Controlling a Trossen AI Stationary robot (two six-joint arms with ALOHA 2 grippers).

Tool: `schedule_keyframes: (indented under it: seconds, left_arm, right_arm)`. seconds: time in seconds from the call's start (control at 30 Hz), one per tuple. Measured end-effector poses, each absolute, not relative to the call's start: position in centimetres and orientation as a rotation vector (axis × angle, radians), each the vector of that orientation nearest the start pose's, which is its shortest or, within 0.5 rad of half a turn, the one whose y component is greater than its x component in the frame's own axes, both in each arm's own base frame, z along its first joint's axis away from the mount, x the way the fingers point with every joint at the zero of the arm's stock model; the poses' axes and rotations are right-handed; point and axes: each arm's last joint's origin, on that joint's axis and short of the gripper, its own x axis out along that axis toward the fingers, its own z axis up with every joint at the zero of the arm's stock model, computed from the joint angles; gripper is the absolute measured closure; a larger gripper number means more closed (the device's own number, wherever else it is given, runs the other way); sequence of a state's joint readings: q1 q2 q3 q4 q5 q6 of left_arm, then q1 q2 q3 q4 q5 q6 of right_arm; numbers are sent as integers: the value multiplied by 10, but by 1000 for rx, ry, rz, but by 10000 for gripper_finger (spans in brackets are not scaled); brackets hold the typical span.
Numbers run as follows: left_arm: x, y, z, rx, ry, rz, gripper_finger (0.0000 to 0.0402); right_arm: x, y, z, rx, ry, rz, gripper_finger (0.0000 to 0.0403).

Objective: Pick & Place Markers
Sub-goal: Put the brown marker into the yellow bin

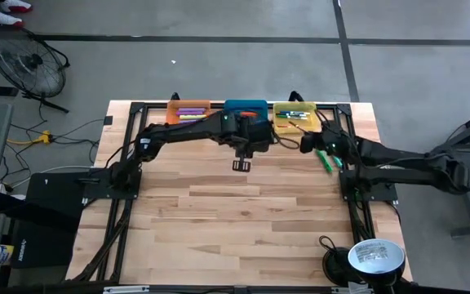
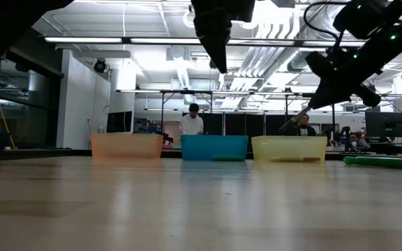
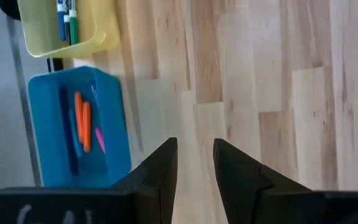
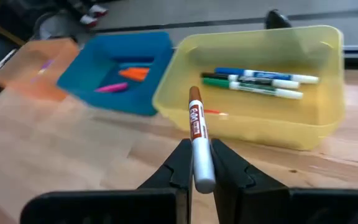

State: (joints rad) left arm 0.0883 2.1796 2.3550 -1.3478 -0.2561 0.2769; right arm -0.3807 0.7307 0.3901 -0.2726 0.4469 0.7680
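Observation:
My right gripper [image 4: 196,149] hangs near the table's far right, just short of the yellow bin [image 4: 303,134], and is shut on a white marker with a brown cap [image 4: 195,118]. The yellow bin holds blue and green markers [image 4: 260,81]. The blue bin [image 4: 98,93] holds orange and pink ones [image 4: 132,73]. The orange bin [image 1: 188,110] holds purple and yellow ones. My left gripper [image 3: 195,146] stands open above the bare table, on the near side of the blue bin [image 3: 48,137], with nothing between its fingers. My right gripper pinches the marker's white barrel [image 4: 200,163] between its two fingers, near the end away from the cap. The marker lies along the fingers and sticks out past their tips, brown cap [image 4: 194,94] toward the yellow bin. It is lifted clear of the table.
The three bins stand in a row along the far edge. A green marker [image 1: 326,161] lies on the table under my right arm, also seen low at the right [image 2: 382,162]. A round lamp-like thing [image 1: 374,256] sits at the near right corner. The wooden table [image 1: 243,229] spreads toward the near edge.

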Motion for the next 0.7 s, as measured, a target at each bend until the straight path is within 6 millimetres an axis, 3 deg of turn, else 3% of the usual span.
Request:
schedule_keyframes:
  seconds: [0.17, 0.4, 0.7]
  left_arm:
    - [437, 67, 334, 338, 1183, 42, 302]
    - [434, 97, 335, 286, 1123, -82, 302]
    - [427, 119, 335, 268, 1095, -189, 302]
  right_arm:
    - [132, -86, 195, 743, 285, -1083, 378]
    - [139, -119, 187, 867, 214, -1060, 378]
    - [150, -151, 160, 1060, 175, -1060, 378]
